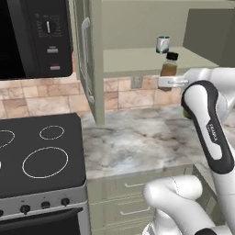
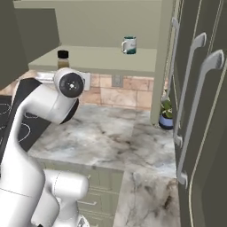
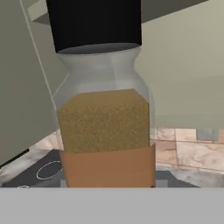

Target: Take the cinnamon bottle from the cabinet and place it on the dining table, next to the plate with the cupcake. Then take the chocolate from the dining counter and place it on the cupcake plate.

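Note:
The cinnamon bottle (image 1: 169, 66), clear with brown powder and a black cap, is held upright in the air in front of the open cabinet's shelf (image 1: 137, 59). My gripper (image 1: 169, 81) reaches in from the right and is shut on the bottle's lower part. In the hand view the cinnamon bottle (image 3: 105, 118) is very close, with the backsplash and stove visible behind its base. From the right base view the bottle's cap (image 2: 63, 55) peeks above my wrist, in front of the cabinet shelf (image 2: 97, 60). The dining table, plate, cupcake and chocolate are out of view.
A white-and-teal mug (image 1: 162, 44) sits further back on the shelf. The cabinet door (image 1: 87, 59) hangs open to the left. Below are a marble counter (image 1: 137, 142) and a stove, with a microwave (image 1: 36, 36) above the stove. A small potted plant (image 2: 166, 117) and tall pantry doors (image 2: 199, 111) stand to the right.

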